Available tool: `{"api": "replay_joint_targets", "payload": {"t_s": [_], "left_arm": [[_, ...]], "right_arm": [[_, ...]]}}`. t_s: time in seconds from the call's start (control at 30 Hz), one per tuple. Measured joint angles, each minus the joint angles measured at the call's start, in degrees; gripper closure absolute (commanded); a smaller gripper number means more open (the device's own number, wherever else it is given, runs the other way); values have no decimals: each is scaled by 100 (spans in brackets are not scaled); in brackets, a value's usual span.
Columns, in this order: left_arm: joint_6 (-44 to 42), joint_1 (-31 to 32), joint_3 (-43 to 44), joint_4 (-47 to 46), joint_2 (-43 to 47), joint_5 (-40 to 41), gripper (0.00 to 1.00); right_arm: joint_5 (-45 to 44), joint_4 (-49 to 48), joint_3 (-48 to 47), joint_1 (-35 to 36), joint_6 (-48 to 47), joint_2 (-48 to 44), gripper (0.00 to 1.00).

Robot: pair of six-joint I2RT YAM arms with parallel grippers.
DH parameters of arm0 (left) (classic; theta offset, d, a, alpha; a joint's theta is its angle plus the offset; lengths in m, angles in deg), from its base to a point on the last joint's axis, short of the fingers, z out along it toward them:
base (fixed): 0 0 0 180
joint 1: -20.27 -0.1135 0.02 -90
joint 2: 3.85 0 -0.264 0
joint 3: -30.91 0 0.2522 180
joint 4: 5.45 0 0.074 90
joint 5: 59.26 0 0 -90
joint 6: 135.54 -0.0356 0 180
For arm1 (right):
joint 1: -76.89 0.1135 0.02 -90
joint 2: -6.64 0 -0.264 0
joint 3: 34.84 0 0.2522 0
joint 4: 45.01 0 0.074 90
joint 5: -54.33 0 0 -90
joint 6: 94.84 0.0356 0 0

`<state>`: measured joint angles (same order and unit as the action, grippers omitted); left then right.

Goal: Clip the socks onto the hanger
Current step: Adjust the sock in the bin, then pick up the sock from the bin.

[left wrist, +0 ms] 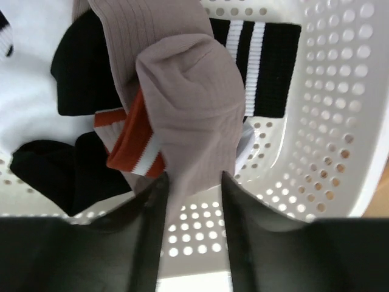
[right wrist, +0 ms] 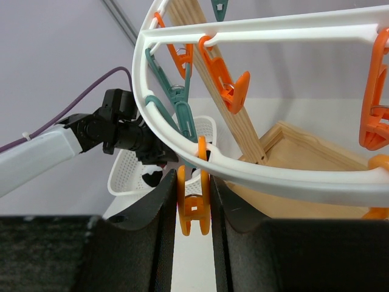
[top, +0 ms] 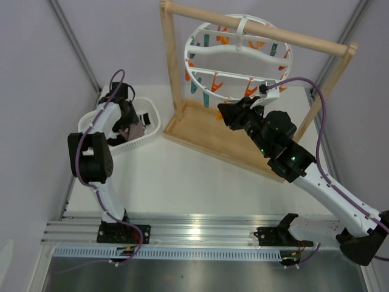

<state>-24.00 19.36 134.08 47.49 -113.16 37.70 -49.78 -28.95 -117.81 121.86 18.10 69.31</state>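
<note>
- The left end effector (left wrist: 194, 182), arm bent down into the basket (left wrist: 316, 152), is open over a taupe sock (left wrist: 188, 91); lifting slowly should leave the black socks (left wrist: 79, 79) behind.
- The right end effector (right wrist: 193, 191), arm stretched forward, squeezes an orange clip (right wrist: 193, 213) on the hanger (right wrist: 273, 176); a firm squeeze should open it wide.

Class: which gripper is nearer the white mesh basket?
Left. The left gripper is in the basket, open over a taupe sock; the right gripper is at the hanger, around an orange clip.
</note>
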Motion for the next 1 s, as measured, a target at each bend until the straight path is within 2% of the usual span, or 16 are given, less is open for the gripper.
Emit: {"api": "replay_joint_targets", "payload": {"t_s": [0.2, 0.37, 0.57, 0.8, 1.0], "left_arm": [[50, 0, 7, -46, -20, -114, 39], [85, 4, 0, -48, -17, -90, 37], [92, 0, -22, -52, -7, 4, 40], [94, -66, -13, -61, -15, -4, 54], [98, -72, -13, -101, -20, -133, 58]], "right_arm": [[0, 2, 0, 7, 0, 0, 97], [7, 2, 0, 7, 2, 0, 97], [42, 0, 0, 7, 33, 0, 97], [46, -2, 11, 7, 59, -2, 97], [42, -4, 37, 7, 74, -2, 97]]}}
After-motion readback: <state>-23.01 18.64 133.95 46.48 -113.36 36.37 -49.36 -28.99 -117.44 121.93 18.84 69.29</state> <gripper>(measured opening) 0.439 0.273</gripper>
